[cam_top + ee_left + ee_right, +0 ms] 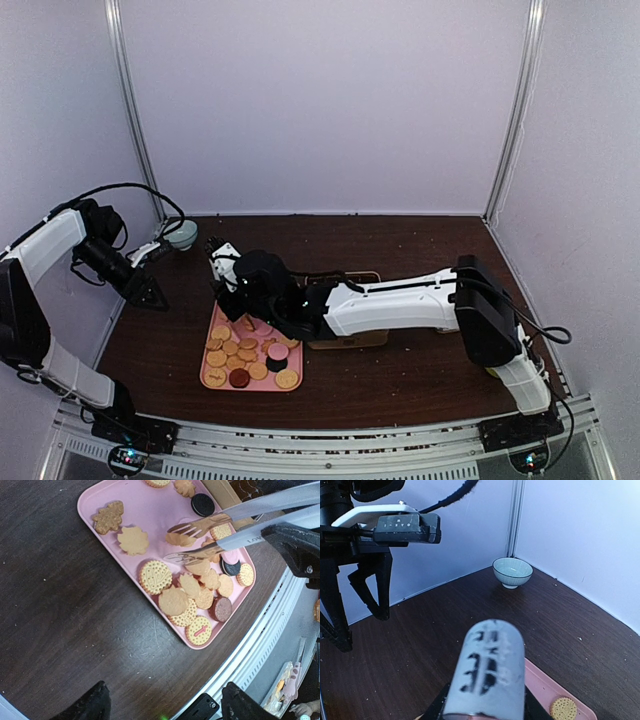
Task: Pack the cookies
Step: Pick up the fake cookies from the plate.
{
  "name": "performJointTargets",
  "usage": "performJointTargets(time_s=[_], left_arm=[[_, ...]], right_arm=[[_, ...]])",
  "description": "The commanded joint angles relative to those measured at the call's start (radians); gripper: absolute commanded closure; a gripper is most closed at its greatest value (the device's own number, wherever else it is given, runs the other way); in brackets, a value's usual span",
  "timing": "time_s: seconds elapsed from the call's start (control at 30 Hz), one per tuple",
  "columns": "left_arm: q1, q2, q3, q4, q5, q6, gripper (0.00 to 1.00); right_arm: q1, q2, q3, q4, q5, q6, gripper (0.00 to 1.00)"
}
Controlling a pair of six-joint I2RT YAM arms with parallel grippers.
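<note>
Many cookies, mostly tan with a few dark ones, lie on a pink tray; tray and cookies also show in the top view. My right gripper is shut on metal tongs, and its black body shows at the right of the left wrist view. The forked tong tips straddle a tan leaf-shaped cookie over the tray. In the right wrist view the tongs' blurred end hides the jaws. My left gripper is open and empty left of the tray, its fingers over bare table.
A small pale bowl stands at the back left, also in the right wrist view. A tan box sits right of the tray, under the right arm. The table's front rail runs close to the tray.
</note>
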Motion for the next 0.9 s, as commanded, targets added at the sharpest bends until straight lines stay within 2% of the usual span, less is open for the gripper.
performJointTargets(time_s=[0.0, 0.2, 0.47, 0.6, 0.73, 0.87], left_arm=[[0.008, 0.012, -0.005, -0.008, 0.012, 0.008, 0.21], [0.008, 0.018, -0.001, -0.008, 0.017, 0.007, 0.21], [0.009, 0.015, -0.005, -0.012, 0.016, 0.008, 0.22], [0.008, 0.015, -0.004, -0.013, 0.019, 0.008, 0.22], [0.008, 0.013, -0.003, -0.014, 0.017, 0.009, 0.22], [0.009, 0.013, 0.004, -0.014, 0.016, 0.010, 0.22]], right_arm=[[-0.005, 0.012, 0.030, -0.001, 0.027, -0.014, 0.63], [-0.005, 0.003, 0.011, 0.005, 0.023, 0.001, 0.65], [-0.005, -0.055, -0.014, 0.038, 0.051, 0.004, 0.89], [-0.011, -0.110, -0.030, 0.050, 0.055, -0.008, 0.91], [-0.025, -0.201, -0.100, 0.077, 0.070, -0.013, 0.96], [-0.065, -0.347, -0.263, 0.158, 0.075, -0.014, 0.98]])
